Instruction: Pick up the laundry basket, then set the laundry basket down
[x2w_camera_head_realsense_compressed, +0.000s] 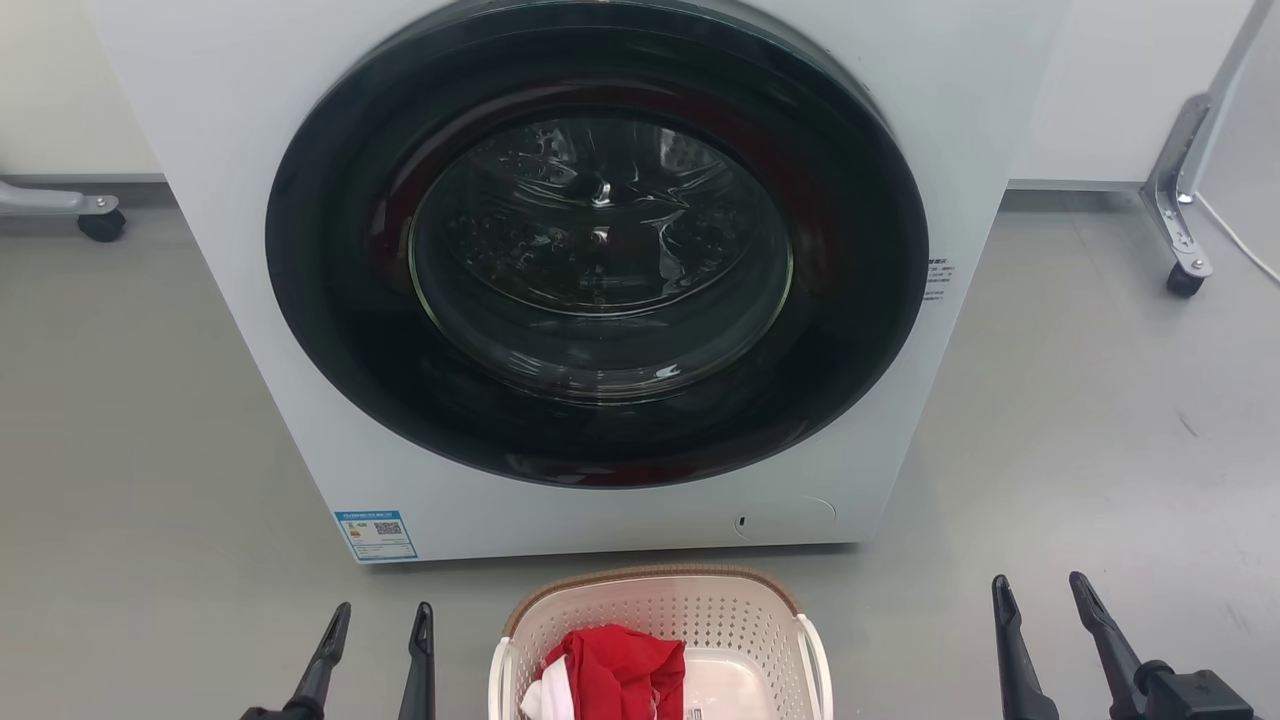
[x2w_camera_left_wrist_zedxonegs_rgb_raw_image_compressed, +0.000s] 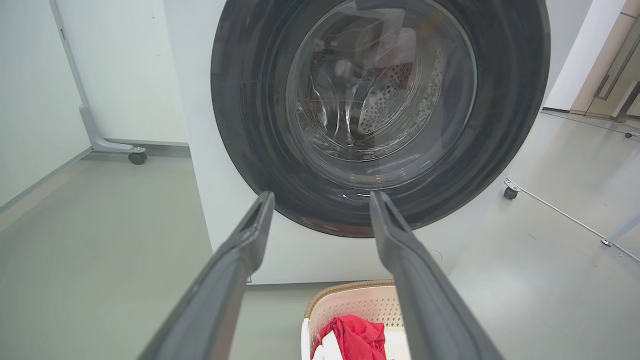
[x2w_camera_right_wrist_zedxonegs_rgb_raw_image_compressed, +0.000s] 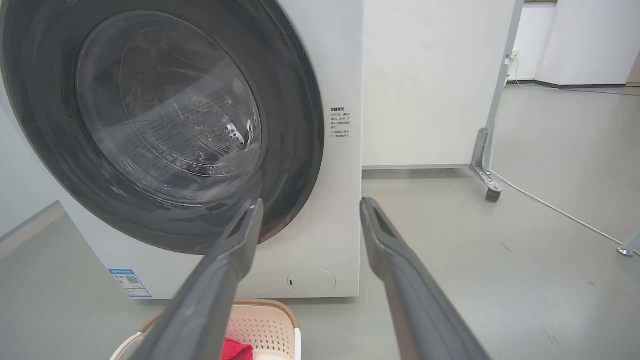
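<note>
The left gripper (x2w_camera_head_realsense_compressed: 385, 620) is pointing forward, its two dark fingers standing apart and gripping nothing. The right gripper (x2w_camera_head_realsense_compressed: 1040, 598) is pointing forward likewise, fingers parted, empty.

The left gripper (x2w_camera_head_realsense_compressed: 385, 607) and right gripper (x2w_camera_head_realsense_compressed: 1039, 580) each have two long, tapering dark-grey fingers (x2w_camera_left_wrist_zedxonegs_rgb_raw_image_compressed: 235, 270), grooved near their tips.

A white washing machine (x2w_camera_head_realsense_compressed: 200, 150) stands on grey floor (x2w_camera_head_realsense_compressed: 120, 450) before white panels (x2w_camera_right_wrist_zedxonegs_rgb_raw_image_compressed: 425, 75), seemingly partitions on castors (x2w_camera_head_realsense_compressed: 1185, 282).
</note>
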